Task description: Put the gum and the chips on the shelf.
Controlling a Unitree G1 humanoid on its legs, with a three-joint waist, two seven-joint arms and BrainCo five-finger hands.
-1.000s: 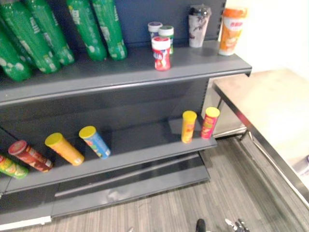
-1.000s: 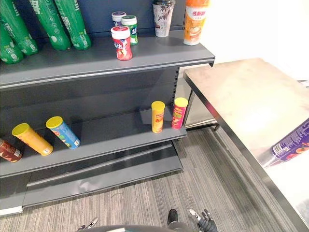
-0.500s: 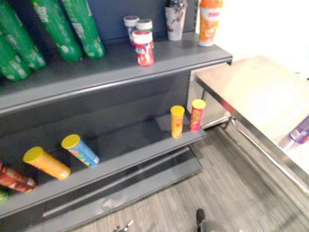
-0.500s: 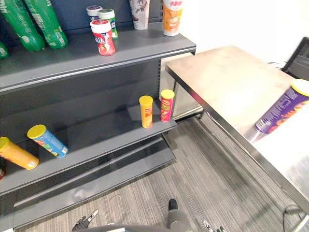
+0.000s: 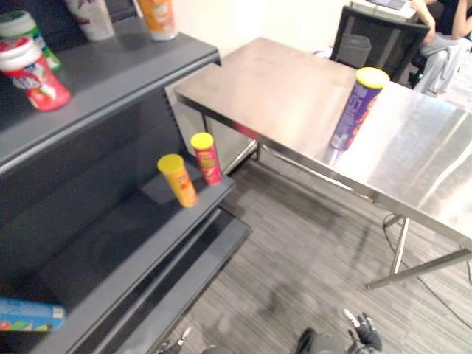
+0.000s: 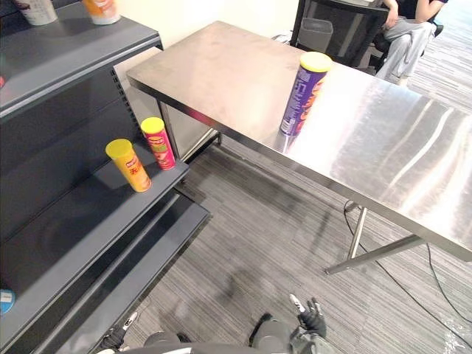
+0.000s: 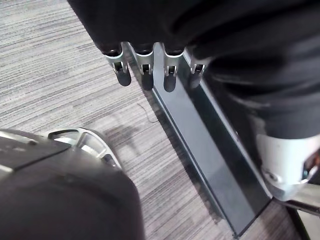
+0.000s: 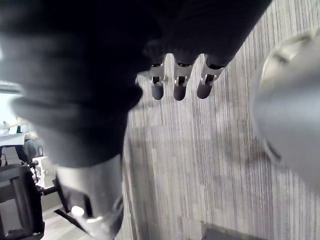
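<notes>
**Well clear of the chips, both hands hang open**

Left eye view: the right hand (image 5: 363,333) hangs low, its fingers loose and slightly apart, holding nothing. Far beyond its fingertips the purple chips can (image 5: 358,109) stands upright on the steel table (image 5: 280,81). Well off to the left of those fingers rises the dark shelf unit (image 5: 110,81). The red gum jar (image 5: 31,70) stands on its upper board. A yellow chips can (image 5: 177,179) and a red chips can (image 5: 206,157) stand just beside each other on the lower board, and a blue can (image 5: 26,315) stands upright farther along.

Right eye view: the purple can is again upright on the table, well away from the right fingertips. Past the table's far edge sit a black chair (image 6: 324,29) and a seated person (image 6: 402,33).

Left wrist view: the left hand (image 7: 145,67) holds its fingers straight in a row with small gaps, empty. Beneath the dark tips lie grey carpet (image 7: 50,75) and the shelf base panel (image 7: 200,155).

Right wrist view: the right fingers point straight, apart, over carpet, grasping nothing.
</notes>
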